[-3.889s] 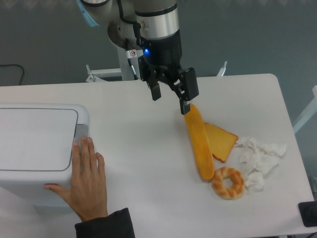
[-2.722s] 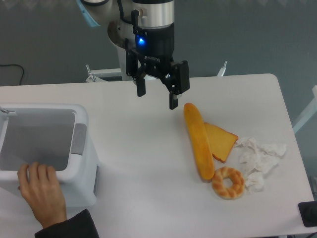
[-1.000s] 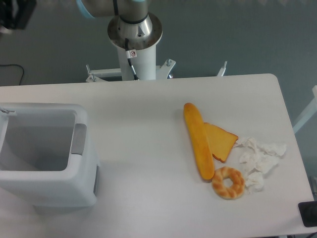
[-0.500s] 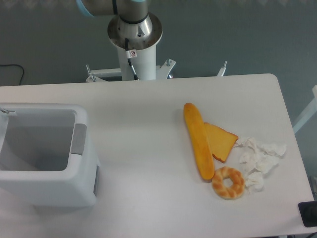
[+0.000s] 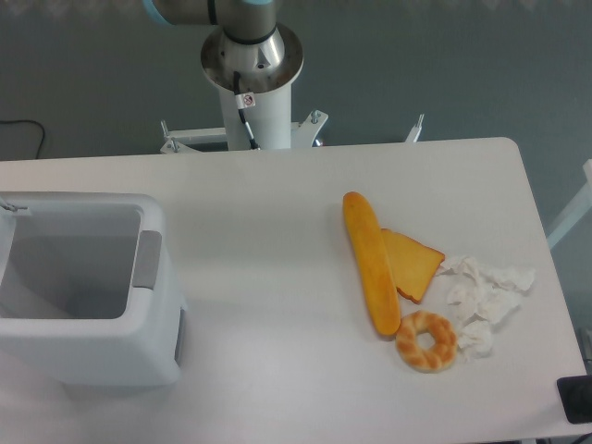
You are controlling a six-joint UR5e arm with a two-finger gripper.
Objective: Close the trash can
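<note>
- Only one feed on my end, the fixed camera looking down at the white rectangular table (image 5: 268, 250).
- The trash can (image 5: 88, 287), a big boxy white plastic bin with rounded corners, sits at the left edge of the table, partly cut off by the picture's edge. It's open: I can look straight down into the grey-shadowed inside.
- There's a small grey tab (image 5: 146, 260) on the bin's right rim. A thin bit of white at the far left of the opening might be the lid standing up, but I can't say for sure from this angle.
- The gripper isn't in the picture at all, so I can't tell whether the pincer is wide, narrow or holding anything. All I get of the robot is its round silver-and-white base column (image 5: 252, 69) behind the table's far edge, plus a bit of light blue joint at the very top.
- Over on the right half of the table, well apart from the bin: a long orange-yellow baguette-shaped loaf (image 5: 371, 262) lying roughly lengthwise.
- An orange wedge-shaped slice (image 5: 414, 264) is touching the loaf's right side.
- A ring-shaped golden donut (image 5: 426, 340) sits just beside the loaf's near end.
- Crumpled white tissue paper (image 5: 487, 291) lies to the right of the slice and donut.
</note>
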